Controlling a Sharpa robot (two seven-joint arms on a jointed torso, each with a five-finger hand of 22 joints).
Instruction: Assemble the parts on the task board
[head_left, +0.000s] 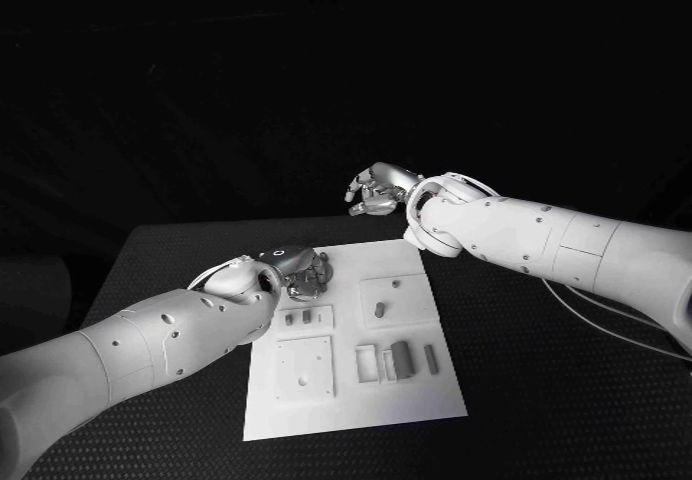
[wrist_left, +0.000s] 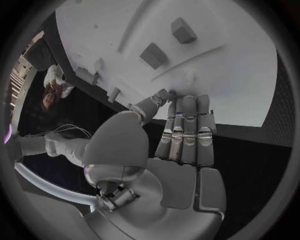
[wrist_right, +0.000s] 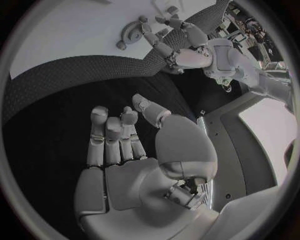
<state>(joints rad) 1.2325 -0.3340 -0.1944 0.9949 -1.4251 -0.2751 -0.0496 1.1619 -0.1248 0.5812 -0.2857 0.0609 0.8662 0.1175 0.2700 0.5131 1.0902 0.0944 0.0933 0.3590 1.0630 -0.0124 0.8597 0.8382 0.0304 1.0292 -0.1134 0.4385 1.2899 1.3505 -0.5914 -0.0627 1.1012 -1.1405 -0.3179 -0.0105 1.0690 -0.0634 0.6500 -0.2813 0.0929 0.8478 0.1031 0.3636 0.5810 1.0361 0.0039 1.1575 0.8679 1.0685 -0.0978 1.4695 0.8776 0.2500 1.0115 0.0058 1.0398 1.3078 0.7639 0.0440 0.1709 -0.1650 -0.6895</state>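
**Observer:** Where do things stand on the counter (head_left: 173, 250)?

**Operator:** I see the task board (head_left: 361, 410) lying flat mid-counter. Grey parts (head_left: 401, 356) sit in a cluster on its near half, a few more in the raised square panels further up. My left hand (head_left: 296, 275) is over the board's far left corner. The right hand (head_left: 378, 190) hangs beyond the board's far edge, well apart from any part.

**Observer:** Either hand holding something?

**Operator:** Right one, no. In the right wrist view its fingers (wrist_right: 112, 137) are spread with nothing between them, palm toward the dark space beyond the counter's edge. The left is harder. In the left wrist view its fingers (wrist_left: 186, 127) lie straight, side by side, tips at the board's edge, thumb reaching in close beside them. I can't tell whether a small part is pinched there.

**Observer:** How would you run this step?

**Operator:** My judgement: we're early, parts mostly loose. I'd settle the left hand's contact first, confirm what's under the fingertips before lifting, and keep the wrist low so a small piece doesn't skate off the smooth plate. The right arm is raised and bent back; I'd bring it down over the near cluster only once the left is steady, so the arms don't crowd each other.
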